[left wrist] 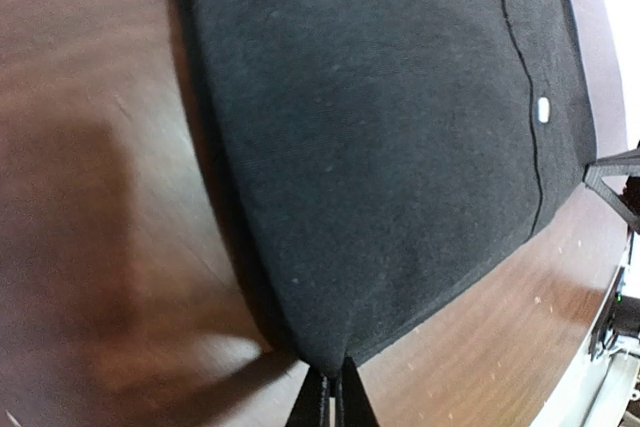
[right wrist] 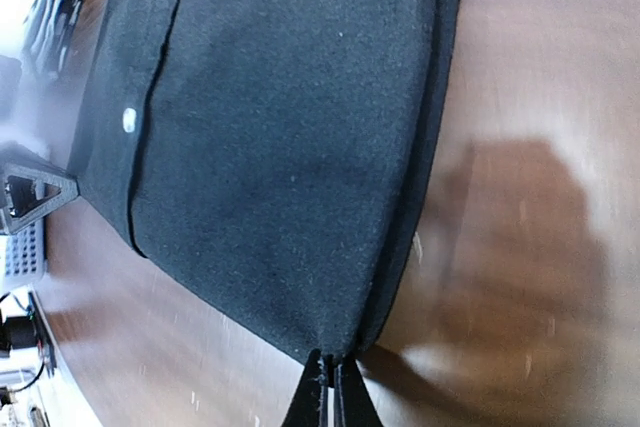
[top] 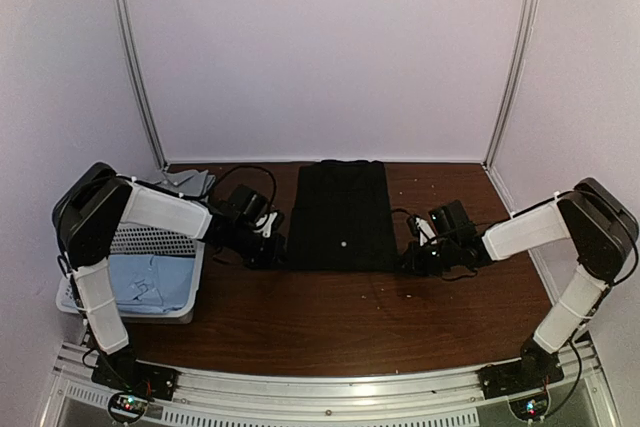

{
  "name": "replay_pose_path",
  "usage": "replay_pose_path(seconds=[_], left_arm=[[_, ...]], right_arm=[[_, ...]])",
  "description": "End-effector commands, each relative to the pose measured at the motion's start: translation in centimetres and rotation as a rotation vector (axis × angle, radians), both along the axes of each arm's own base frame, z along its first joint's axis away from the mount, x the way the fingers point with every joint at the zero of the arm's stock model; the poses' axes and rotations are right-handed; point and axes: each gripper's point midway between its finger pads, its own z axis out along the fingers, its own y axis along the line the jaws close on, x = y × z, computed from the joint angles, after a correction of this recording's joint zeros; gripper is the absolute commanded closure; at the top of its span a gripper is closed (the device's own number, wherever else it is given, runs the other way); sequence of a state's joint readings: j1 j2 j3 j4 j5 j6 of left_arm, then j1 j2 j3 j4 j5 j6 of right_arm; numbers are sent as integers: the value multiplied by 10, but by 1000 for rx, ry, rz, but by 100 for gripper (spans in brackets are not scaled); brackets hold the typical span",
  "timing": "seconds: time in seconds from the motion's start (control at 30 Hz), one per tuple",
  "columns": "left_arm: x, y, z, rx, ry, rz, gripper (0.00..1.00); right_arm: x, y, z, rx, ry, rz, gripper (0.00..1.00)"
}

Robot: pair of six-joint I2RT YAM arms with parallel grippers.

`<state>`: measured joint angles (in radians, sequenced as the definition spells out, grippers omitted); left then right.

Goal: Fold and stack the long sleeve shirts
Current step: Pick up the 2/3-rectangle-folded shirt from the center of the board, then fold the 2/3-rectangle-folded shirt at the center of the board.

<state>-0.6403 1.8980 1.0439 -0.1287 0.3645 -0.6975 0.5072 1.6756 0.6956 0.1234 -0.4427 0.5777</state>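
Now our left gripper [top: 272,247] and right gripper [top: 410,259] pinch the black shirt [top: 340,209] by its lower corners, its length running up-frame.

A dark brown wooden table [top: 340,317] stood inside a plain, pale-walled enclosure [top: 330,47]. A slim metal pole on the left [top: 137,67] and another on the right [top: 515,57] rose from the table's far corners, leaning slightly outward. A white plastic lattice basket [top: 150,239] sat at the table's left edge, its side wall a fine grid of holes. A ribbed aluminium rail [top: 330,389] ran along the near edge. A few pale specks [top: 405,294] dotted the glossy wood near its middle.
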Motion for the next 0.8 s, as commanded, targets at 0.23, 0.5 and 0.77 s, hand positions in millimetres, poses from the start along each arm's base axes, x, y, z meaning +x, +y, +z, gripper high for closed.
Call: replay_pose_path(seconds=[0.23, 0.5, 0.77], left_arm=[[-71, 5, 25, 52, -42, 8, 100], [-101, 6, 44, 92, -78, -4, 100], [-70, -16, 118, 38, -204, 3, 100]], right_arm=[[-70, -25, 15, -8, 0, -21, 100], [-101, -36, 43, 38, -44, -57, 100], [-65, -25, 126, 70, -186, -93, 100]])
